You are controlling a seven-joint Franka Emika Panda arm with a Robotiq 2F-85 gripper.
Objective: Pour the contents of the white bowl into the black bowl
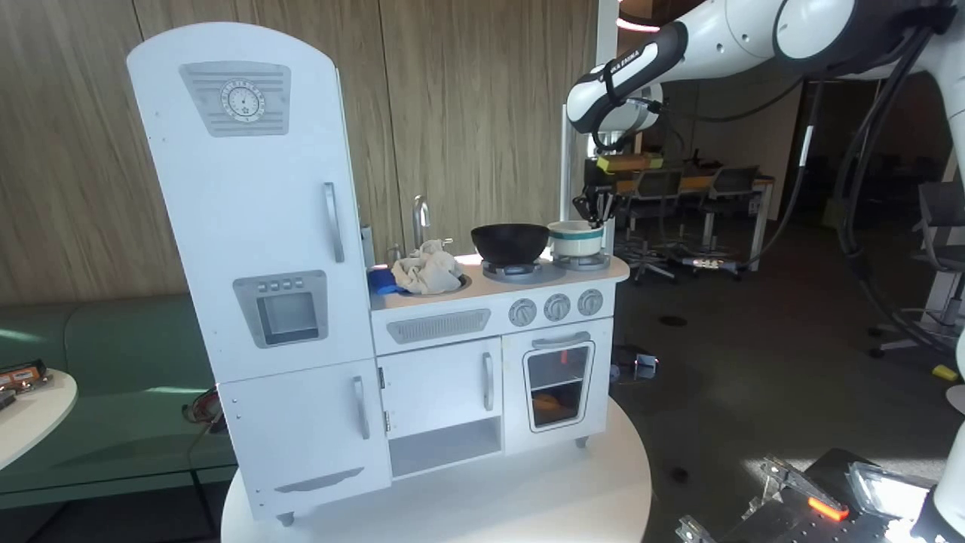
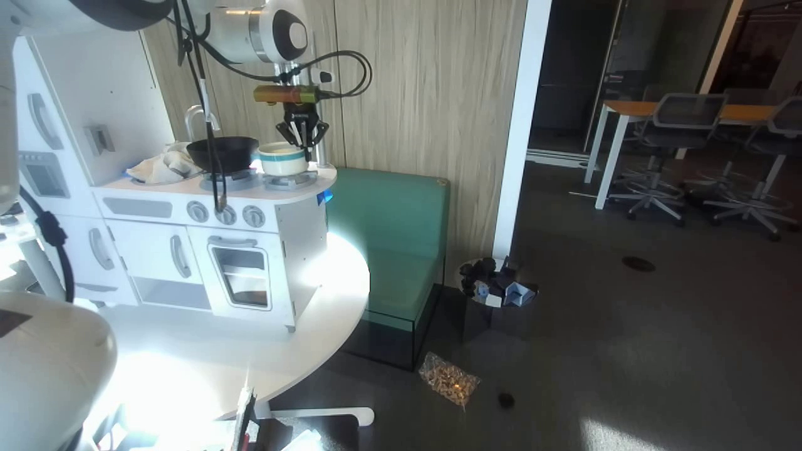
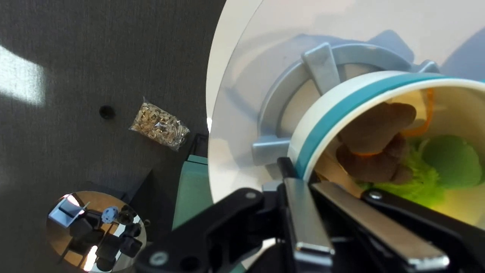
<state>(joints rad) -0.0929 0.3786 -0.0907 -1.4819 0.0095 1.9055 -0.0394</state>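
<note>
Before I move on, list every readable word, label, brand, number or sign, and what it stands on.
"EMIKA": white-and-black robot arm; letters before it unclear.
Round white refrigerator dial: markings too small.
Round grey stove knobs: any marks too small.
Orange-and-black boxy item: any print too small.

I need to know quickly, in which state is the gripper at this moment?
Gripper: closed, holding the teal-banded white bowl by its rim.
</note>
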